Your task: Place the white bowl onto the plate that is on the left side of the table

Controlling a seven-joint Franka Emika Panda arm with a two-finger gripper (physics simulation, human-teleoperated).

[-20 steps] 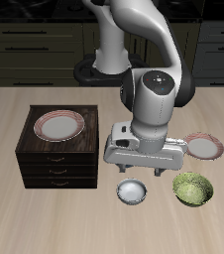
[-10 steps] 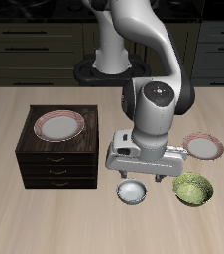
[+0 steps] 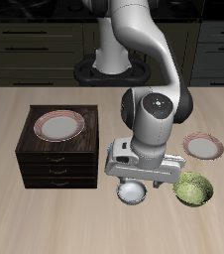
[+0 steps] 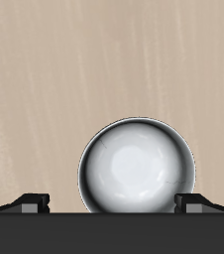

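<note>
The white bowl [image 3: 132, 193] rests on the table near its front edge, partly covered by my hand. In the wrist view the white bowl [image 4: 137, 167] lies between my two fingertips [image 4: 33, 201], which stand wide apart, the right one overlapping its rim. My gripper [image 3: 142, 181] is open and hangs low just over the bowl, holding nothing. The plate [image 3: 204, 147], with a pale pink-red rim, lies flat on the table farther back, beyond the green bowl.
A green bowl [image 3: 193, 189] sits close beside the white bowl. A dark wooden drawer cabinet [image 3: 55, 164] stands on the other side, with a second, pink-rimmed plate [image 3: 59, 125] on top. Dark kitchen cabinets line the back.
My arm has come down and slightly toward the table's front edge, bringing the open gripper low over the white bowl. The bowl and plates have not moved.
</note>
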